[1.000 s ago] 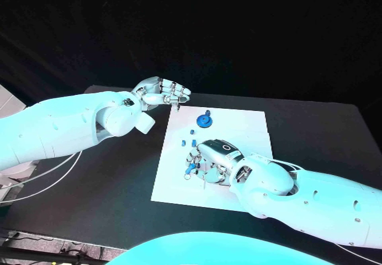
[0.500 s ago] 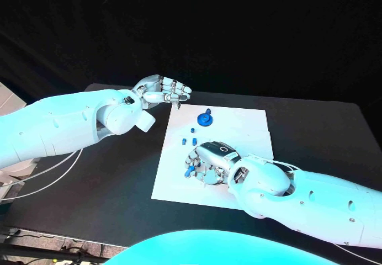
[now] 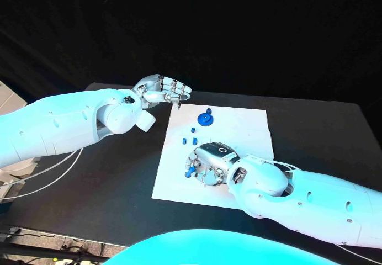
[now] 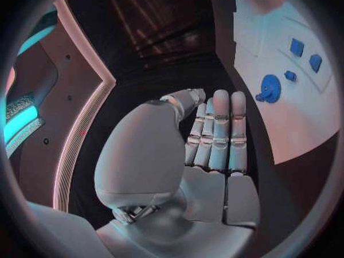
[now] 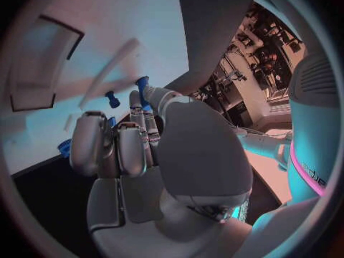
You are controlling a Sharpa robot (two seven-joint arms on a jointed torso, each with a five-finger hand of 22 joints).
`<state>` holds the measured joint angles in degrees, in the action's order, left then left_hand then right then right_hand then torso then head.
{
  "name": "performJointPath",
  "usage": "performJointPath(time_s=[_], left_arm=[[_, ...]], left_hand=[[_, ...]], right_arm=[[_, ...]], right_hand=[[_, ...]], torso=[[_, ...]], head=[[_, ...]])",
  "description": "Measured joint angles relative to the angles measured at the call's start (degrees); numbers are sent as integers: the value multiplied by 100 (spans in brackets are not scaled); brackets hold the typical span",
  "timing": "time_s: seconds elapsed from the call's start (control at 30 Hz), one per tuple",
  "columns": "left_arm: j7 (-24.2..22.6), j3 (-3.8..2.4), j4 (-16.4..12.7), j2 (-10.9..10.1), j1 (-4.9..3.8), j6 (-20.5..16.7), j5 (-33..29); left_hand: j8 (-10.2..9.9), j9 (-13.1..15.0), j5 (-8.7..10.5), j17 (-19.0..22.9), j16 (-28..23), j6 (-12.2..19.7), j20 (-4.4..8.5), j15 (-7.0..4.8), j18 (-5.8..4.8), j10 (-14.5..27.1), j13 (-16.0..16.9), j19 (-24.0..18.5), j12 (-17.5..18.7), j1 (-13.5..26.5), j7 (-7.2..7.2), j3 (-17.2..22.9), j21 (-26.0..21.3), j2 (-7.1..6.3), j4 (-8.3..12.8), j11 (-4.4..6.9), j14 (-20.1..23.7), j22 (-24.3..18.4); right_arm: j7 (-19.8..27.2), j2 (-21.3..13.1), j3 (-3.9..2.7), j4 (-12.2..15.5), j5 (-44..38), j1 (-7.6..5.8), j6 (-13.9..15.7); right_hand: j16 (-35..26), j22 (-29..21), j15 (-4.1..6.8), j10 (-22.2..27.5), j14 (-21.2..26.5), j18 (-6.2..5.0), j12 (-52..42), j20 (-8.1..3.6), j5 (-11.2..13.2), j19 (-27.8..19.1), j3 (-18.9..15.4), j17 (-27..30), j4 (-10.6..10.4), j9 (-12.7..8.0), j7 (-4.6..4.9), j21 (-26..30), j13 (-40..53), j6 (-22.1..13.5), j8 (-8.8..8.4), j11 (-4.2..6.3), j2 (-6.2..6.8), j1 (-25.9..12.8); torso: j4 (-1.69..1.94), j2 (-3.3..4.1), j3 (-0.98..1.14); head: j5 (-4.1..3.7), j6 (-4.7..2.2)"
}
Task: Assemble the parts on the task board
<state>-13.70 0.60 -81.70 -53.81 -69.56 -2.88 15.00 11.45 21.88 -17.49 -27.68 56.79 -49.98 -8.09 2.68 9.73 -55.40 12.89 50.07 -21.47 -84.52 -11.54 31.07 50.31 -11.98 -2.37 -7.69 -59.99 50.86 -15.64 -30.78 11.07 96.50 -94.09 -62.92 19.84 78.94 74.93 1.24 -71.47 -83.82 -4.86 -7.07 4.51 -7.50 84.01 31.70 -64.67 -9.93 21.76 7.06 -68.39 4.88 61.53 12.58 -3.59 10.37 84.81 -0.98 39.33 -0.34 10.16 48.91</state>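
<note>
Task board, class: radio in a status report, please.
Left hand off the board's far corner, fingers together, holding nothing. Right hand down on the task board, fingers at a blue part. Blue gear untouched. Nothing blocking.

The left arm reaches in across the table's left side, and its hand (image 3: 163, 90) hangs at the far left corner of the white board (image 3: 239, 124), fingers curled in together with nothing in them. The right arm comes in over the near right part of the table, its hand (image 3: 208, 164) turned down over the near left part of the board, fingers bent downward and pinching a small blue part (image 5: 143, 86).
</note>
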Motion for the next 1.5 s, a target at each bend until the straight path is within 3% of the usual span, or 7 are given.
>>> performJointPath(time_s=[0.4,0.47,0.57,0.8,1.2,1.37,1.5], left_arm=[[6,0,-3,-4,0,11,-1],[7,0,-4,-4,0,12,-1],[8,0,-4,-3,0,14,-1],[11,0,-6,-6,-2,19,-2],[21,0,-7,-17,0,30,-2],[27,0,-7,-20,-1,41,-3],[33,0,-5,-23,-1,48,-3]], left_hand=[[0,0,0,1,0,0,0,0,0,0,0,0,0,0,0,0,0,0,0,0,0,0],[0,0,0,1,0,0,0,0,0,0,0,0,0,0,0,0,0,0,0,0,0,0],[0,0,0,1,0,0,0,0,0,0,0,0,0,0,0,0,0,0,0,0,0,0],[0,0,0,1,0,0,0,0,-1,0,1,0,0,0,0,0,0,0,0,0,0,0],[0,-7,0,2,0,0,0,0,-1,0,-4,0,0,23,0,16,0,23,16,0,0,0],[0,-7,0,-3,0,0,0,0,-1,0,-4,0,0,23,0,16,0,23,16,0,0,0],[0,-7,0,-3,0,0,0,0,-1,0,-4,0,0,23,0,16,0,23,16,0,0,0]], right_arm=[[-213,89,6,44,-334,9,-63],[-229,106,7,44,-380,9,-94],[-232,126,12,44,-425,9,-141],[-229,140,17,43,-502,10,-254],[-229,102,21,62,-545,11,-224],[-214,3,21,147,-546,11,-48],[-172,-154,17,265,-528,10,209]], right_hand=[[0,-1,0,-33,0,0,48,0,-29,0,9,23,40,5,15,58,23,-15,-2,8,99,-100],[0,-1,-6,-16,-5,0,116,0,-28,0,17,30,48,248,62,116,26,-64,-11,-2,177,-184],[0,-1,-42,157,-22,0,195,0,-42,0,13,45,44,358,94,183,13,-206,-107,-55,262,-360],[0,-1,-53,301,-10,1,276,54,-50,-11,-48,45,29,249,64,220,-44,-498,-296,-93,445,-532],[-133,-2,-114,764,-30,1,276,129,-49,-163,-218,328,68,201,80,890,-71,-678,-451,-163,475,-547],[-293,-2,-175,1176,32,1,129,175,-3,-277,-683,596,49,153,50,1307,-76,-896,-600,-213,452,-527],[-356,-2,-200,1525,56,-84,-192,175,-2,-278,-1426,728,-105,88,-4,1537,-76,-1081,-740,-240,275,-234]], torso=[[-1,0,-1],[-1,0,-3],[-1,-3,-4],[-1,-4,-7],[-3,-4,1],[-2,-3,3],[-3,-3,3]], head=[[5,3],[5,3],[5,3],[4,6],[4,-8],[-3,-22],[-11,-36]])
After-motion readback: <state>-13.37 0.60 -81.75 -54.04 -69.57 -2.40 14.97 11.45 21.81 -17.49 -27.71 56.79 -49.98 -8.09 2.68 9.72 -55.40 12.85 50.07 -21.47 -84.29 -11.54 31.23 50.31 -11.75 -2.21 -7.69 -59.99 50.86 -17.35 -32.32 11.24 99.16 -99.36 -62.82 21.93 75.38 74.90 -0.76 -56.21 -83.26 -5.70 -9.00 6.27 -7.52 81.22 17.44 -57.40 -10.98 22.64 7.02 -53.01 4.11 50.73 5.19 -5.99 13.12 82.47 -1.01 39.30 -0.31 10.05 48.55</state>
